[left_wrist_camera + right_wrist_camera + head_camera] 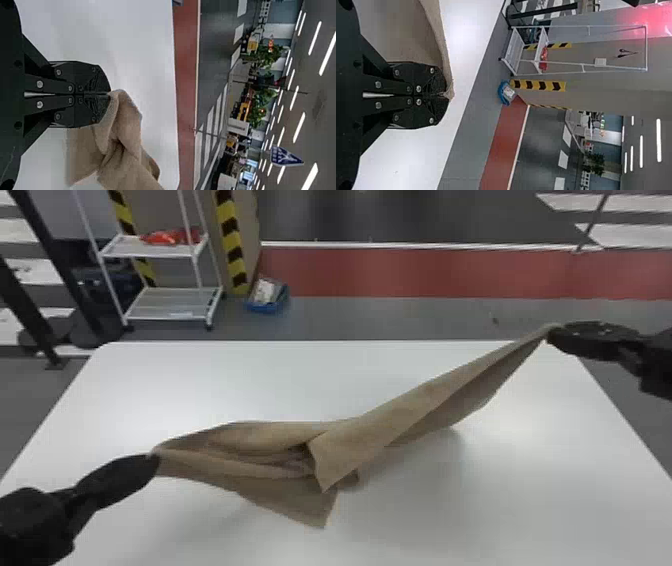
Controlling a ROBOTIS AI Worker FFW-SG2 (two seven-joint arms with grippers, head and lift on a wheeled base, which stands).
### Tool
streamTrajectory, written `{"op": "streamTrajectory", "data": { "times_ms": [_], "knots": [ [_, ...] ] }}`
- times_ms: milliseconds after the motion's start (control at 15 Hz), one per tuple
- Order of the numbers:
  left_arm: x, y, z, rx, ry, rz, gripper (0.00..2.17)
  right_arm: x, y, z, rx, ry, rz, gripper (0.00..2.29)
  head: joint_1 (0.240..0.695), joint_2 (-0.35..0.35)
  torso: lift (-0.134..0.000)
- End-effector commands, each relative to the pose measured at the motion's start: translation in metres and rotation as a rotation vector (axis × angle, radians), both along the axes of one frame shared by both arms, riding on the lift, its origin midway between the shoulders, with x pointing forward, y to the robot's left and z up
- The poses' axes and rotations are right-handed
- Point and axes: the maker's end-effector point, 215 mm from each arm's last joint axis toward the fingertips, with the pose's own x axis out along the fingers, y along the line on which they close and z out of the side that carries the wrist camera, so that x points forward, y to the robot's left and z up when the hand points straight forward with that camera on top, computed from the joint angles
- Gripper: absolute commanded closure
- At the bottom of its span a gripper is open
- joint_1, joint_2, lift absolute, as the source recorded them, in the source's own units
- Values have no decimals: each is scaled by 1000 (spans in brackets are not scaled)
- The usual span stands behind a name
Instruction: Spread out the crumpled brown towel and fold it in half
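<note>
The brown towel (400,410) stretches slantwise over the white table (210,385), with its middle bunched and a loose corner hanging toward the front. My left gripper (156,460) holds its left end at the front left of the head view. At the back right, my right gripper (552,332) has the other end, raised higher. In the left wrist view, my left gripper (109,94) is shut on an edge of the crumpled towel (126,158). The right wrist view has my right gripper (447,95) shut on a corner of the towel (440,43).
Beyond the table's far edge, a white wheeled rack (170,302) with a red item stands at the back left. A blue bin (268,297) is on the floor beside a striped post (232,245).
</note>
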Motion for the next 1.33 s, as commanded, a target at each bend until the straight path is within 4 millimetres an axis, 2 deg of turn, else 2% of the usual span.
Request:
{"op": "streamTrajectory", "data": {
  "times_ms": [0,133,200,400,533,733,800,867,933,1133,1267],
  "knots": [
    [10,28,19,-119,70,100,2067,2,-29,22,-2,-42,-48,1298,695,13,-124],
    [19,43,28,-177,113,160,2057,-2,-44,28,8,-51,-59,1298,695,13,-124],
    [25,45,26,-176,134,174,2057,-6,-42,19,-6,-37,-43,1298,695,12,-124],
    [34,42,-12,-191,219,192,2057,-14,-30,-6,-91,-13,17,1298,695,19,-124],
    [41,39,-29,-191,254,200,2057,-12,-31,-7,-101,-16,7,1298,695,29,-124],
    [59,41,-47,-129,272,232,2007,-7,-39,4,-110,-39,-16,1298,695,26,-124],
    [60,43,-51,-107,269,239,1335,-8,-40,1,-114,-34,-17,1298,695,25,-124],
    [63,45,-49,-61,222,220,292,-10,-38,-5,-120,-23,-10,1298,695,24,-124],
    [62,50,-49,-18,192,220,-2,-11,-37,-10,-121,-14,-7,1298,695,22,-124],
    [38,41,-50,-5,179,179,36,-10,-33,-26,-141,12,0,1298,695,29,-124],
    [8,11,-47,-28,158,50,140,-7,-29,-32,-146,22,-1,1298,695,24,-124]
  ]
}}
